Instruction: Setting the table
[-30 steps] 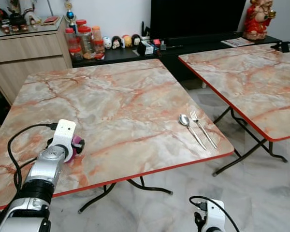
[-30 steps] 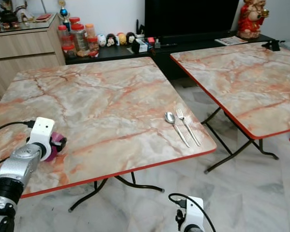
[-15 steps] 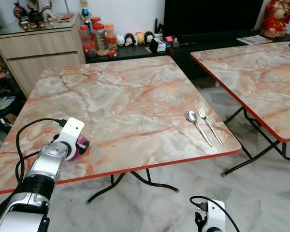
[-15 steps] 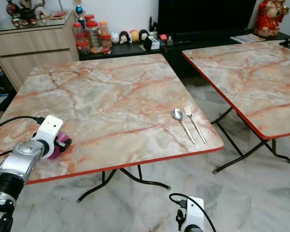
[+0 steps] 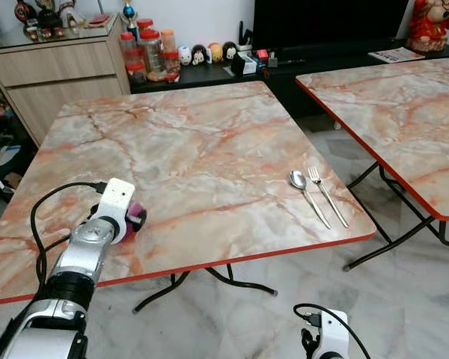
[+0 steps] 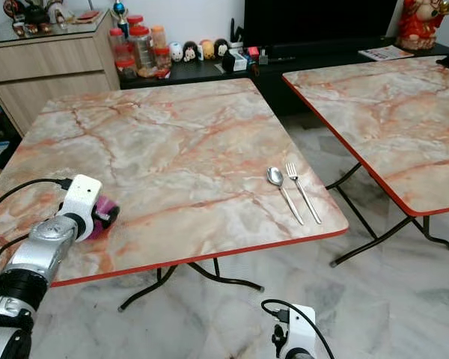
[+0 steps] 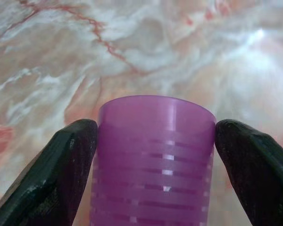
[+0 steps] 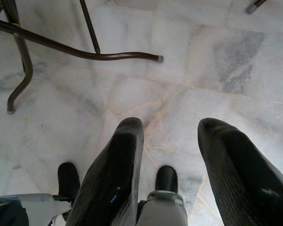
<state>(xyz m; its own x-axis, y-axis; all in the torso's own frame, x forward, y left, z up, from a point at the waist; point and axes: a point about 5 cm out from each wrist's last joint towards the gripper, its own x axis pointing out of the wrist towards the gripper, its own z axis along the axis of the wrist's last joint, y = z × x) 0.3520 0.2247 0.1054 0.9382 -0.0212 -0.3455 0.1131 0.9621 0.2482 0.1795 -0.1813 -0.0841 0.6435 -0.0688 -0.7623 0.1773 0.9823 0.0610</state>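
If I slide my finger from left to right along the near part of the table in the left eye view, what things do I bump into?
Left gripper holding the purple cup → spoon → fork → the second table across the gap.

My left gripper clamps a translucent purple plastic cup, smooth and glossy, with faint ribbed bands; my fingers are matt black with a fine grain. At mid-frame, the table has a polished pink-and-grey marble-look top with a red edge. Right of centre lie a shiny metal spoon and fork. My left arm is brushed silver metal. Upper left, a pale wood cabinet. Below, glossy grey-veined marble floor and dark metal table legs.
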